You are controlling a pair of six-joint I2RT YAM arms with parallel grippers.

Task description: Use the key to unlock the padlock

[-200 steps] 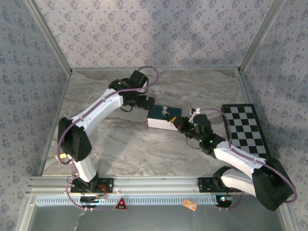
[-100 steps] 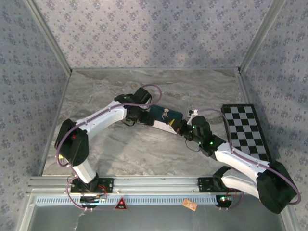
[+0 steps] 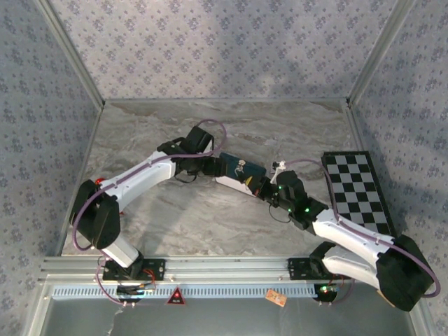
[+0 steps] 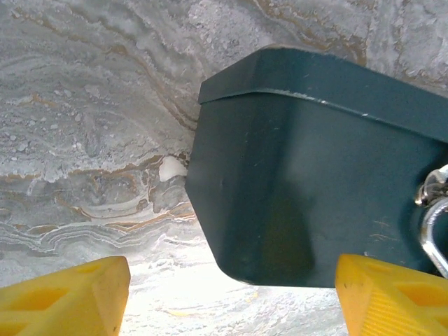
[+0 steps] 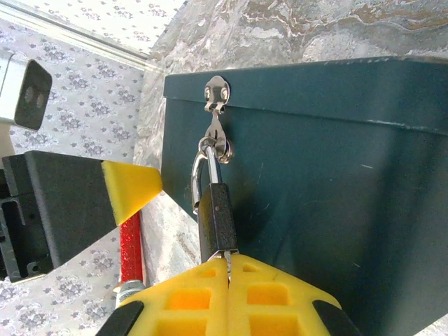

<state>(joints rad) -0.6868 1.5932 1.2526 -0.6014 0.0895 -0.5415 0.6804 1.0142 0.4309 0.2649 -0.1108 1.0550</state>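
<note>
My right tool [image 5: 229,269] pinches the key in the lower end of the padlock [image 5: 217,217], which hangs from the hasp [image 5: 215,91] on the dark tin [image 5: 336,161], while my left tool [image 4: 231,294] stands spread about the tin's corner on the marbled worktop [image 4: 91,105].

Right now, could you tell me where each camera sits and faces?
Top external: above and behind the bases, looking down on both arms, left hand and right hand at the tin.
Left wrist: on the left arm, facing the tin's end between its open fingers.
Right wrist: faces the padlock on the tin's hasp, fingers shut seemingly on the key.
Shared: both wrist views show the tin.
</note>
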